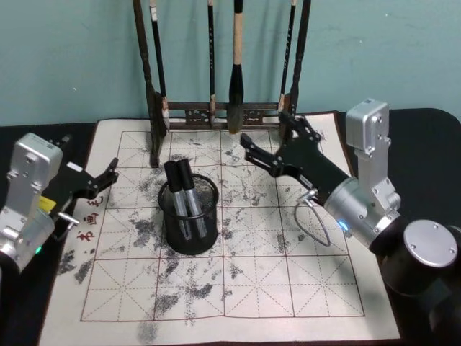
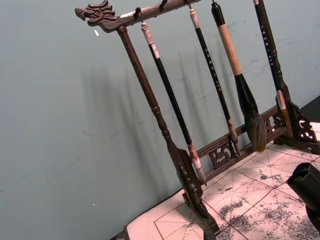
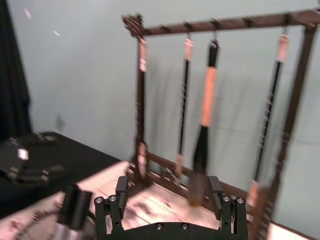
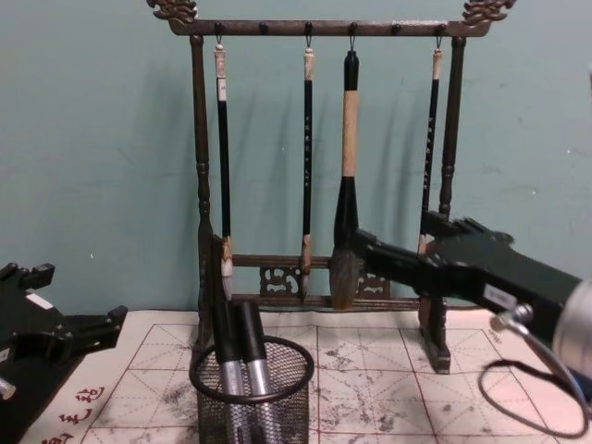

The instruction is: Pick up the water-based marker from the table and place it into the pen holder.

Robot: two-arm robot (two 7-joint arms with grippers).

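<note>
Left gripper [image 1: 108, 175] low at mat's left edge, fingers spread, holding nothing

Right gripper [image 1: 263, 148] raised over mat [image 1: 288, 288], reaching from right toward back, fingers spread, nothing between them

Pen holder [image 1: 189, 231] on mat between grippers, left of centre

Two markers [image 1: 189, 202] inside holder, near upright, leaning slightly back-left, black caps up above rim, grey barrels down in mesh

Brush rack [image 4: 319, 157] behind, four brushes hanging
</note>
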